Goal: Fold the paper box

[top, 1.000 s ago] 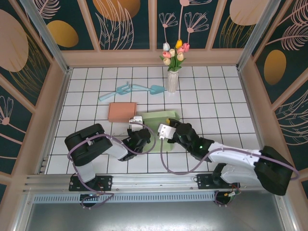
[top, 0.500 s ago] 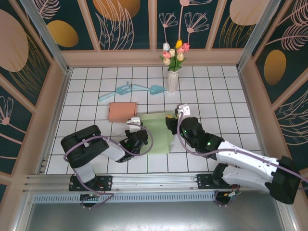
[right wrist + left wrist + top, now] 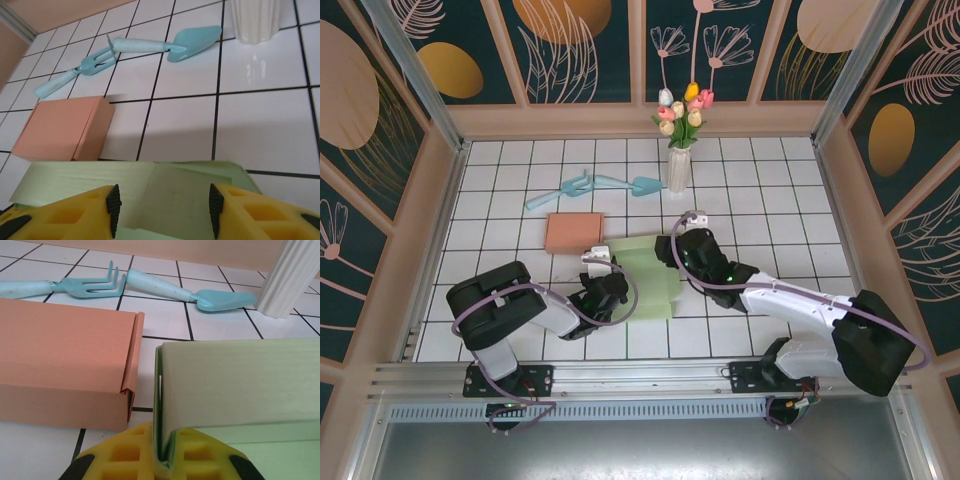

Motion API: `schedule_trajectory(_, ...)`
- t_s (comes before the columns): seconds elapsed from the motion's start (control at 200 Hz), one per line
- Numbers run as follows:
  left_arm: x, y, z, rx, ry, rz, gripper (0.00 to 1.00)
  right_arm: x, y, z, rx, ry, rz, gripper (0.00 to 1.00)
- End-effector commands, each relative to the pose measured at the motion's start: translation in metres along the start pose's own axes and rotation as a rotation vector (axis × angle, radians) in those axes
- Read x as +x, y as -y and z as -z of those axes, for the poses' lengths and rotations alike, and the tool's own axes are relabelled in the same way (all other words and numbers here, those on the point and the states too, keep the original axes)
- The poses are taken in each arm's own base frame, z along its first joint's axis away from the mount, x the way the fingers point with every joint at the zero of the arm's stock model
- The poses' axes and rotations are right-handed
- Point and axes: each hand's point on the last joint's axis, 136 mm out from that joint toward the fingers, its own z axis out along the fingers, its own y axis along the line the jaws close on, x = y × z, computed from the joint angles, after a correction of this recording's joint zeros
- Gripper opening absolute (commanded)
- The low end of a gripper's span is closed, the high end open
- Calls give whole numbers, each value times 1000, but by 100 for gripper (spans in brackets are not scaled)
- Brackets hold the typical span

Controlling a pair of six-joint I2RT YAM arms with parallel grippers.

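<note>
The light green paper box [image 3: 645,270] lies partly folded on the tiles in front of the arms. My left gripper [image 3: 165,452] is shut on its left edge, the folded green wall [image 3: 240,385] pinched between the yellow fingers and standing upright. In the top view that gripper [image 3: 605,283] sits at the box's left side. My right gripper [image 3: 162,207] is open, hovering over the box's far right flap [image 3: 185,200] with its fingers spread wide; from above it [image 3: 672,255] is at the box's back right corner.
A folded orange box [image 3: 573,232] lies just behind the green one, close to my left gripper. Further back lie a blue toy fork [image 3: 560,190] and trowel [image 3: 630,184], and a white vase [image 3: 678,168] of tulips. Wooden walls ring the tiled floor.
My right arm turned at the box's far right corner and shifted slightly back, its gripper now low over the flap. The left gripper kept its pinch.
</note>
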Motion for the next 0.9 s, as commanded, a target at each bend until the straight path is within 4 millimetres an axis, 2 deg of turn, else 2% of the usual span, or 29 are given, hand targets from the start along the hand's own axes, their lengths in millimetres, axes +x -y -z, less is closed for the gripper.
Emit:
schedule_trajectory(0.0,18,-5,4,5,-57,-49,0,7,-16,-8,-117,-20,-63,52)
schedule_trajectory(0.165,15,3,9,26,-51,-40,0,20,-29,-18,-188,-81,-89,52)
schedule_trajectory(0.32,15,8,10,37,-52,-48,0,15,-64,-4,-403,-66,-102,48)
schedule_trajectory(0.415,17,8,10,33,-58,-49,0,11,-63,2,-413,-37,-93,46)
schedule_trajectory(0.525,19,6,11,27,-70,-40,0,14,-43,4,-333,-10,-61,46)
schedule_trajectory(0.671,20,1,11,-4,-80,-48,0,32,-3,3,-168,-20,47,50)
schedule_trajectory(0.686,14,3,12,4,-69,-29,0,35,0,3,-155,-22,58,50)
schedule_trajectory(0.726,11,4,13,5,-66,-22,0,39,11,3,-117,-24,75,50)
schedule_trajectory(0.896,12,3,13,0,-68,-38,0,48,48,4,9,-8,81,51)
